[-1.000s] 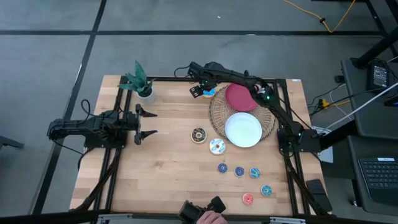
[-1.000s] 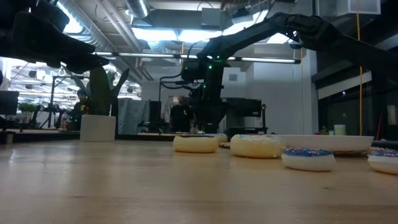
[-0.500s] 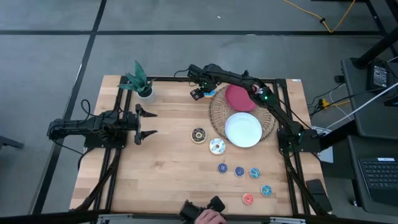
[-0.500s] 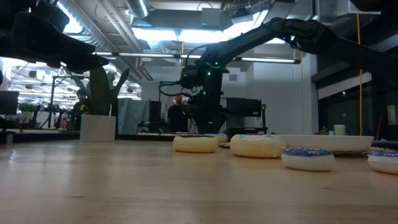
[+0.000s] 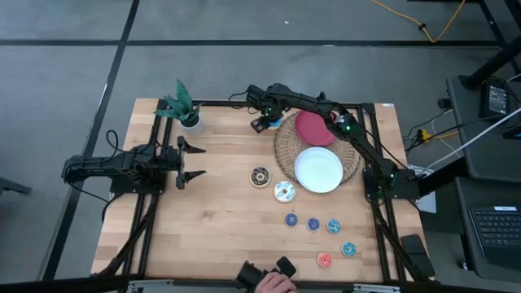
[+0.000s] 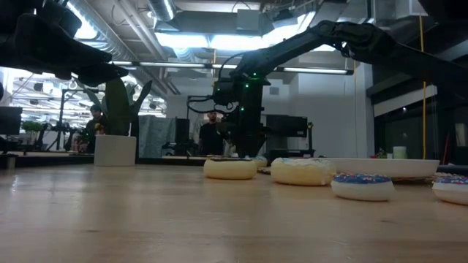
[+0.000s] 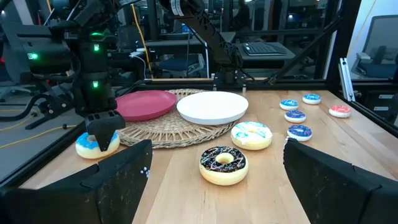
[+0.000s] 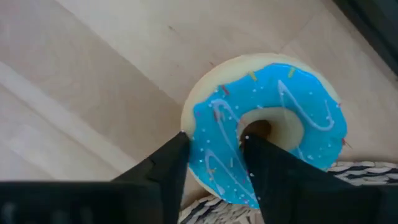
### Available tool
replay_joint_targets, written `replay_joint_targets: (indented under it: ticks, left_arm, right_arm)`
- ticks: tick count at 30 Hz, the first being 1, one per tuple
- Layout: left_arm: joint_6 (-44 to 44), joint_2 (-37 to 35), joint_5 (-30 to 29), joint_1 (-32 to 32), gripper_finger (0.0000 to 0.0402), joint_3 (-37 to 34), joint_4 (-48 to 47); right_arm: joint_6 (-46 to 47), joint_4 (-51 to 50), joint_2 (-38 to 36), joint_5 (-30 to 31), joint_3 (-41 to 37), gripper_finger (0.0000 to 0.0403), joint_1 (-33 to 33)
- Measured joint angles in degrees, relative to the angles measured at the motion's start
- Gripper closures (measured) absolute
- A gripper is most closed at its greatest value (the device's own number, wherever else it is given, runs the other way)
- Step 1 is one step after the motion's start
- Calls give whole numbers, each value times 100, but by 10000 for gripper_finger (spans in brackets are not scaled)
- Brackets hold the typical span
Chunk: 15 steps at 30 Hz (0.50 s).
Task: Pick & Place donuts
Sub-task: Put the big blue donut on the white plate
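Looking down my right wrist camera, I am seeing the right gripper closing on the blue-iced donut: one finger is sitting in the hole, the other against the outer edge, with the ring's wall between them. The donut is lying flat, icing up, at the far edge of the table, touching the rim of the wicker mat. Being round, it is showing no long axis or heading; its hole is facing straight up.

From above, the chocolate donut and white-iced donut are lying flat, just beside each other near the mat's front. Four small blue donuts and the red-pink donut are trailing toward the near right corner, all flat.

I am keeping the left gripper parked at the table's left side, fingers spread wide, holding nothing.

I am reading no labels or writing on any item.
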<state>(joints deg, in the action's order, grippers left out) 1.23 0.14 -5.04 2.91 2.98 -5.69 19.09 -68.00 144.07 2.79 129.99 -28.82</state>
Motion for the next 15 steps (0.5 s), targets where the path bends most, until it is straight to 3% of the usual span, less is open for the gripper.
replay_joint_targets:
  ticks: [15]
  left_arm:
    - [0,0,0,0,48,0,0]
  right_arm:
    - [-339,-180,0,-9,0,356,0]
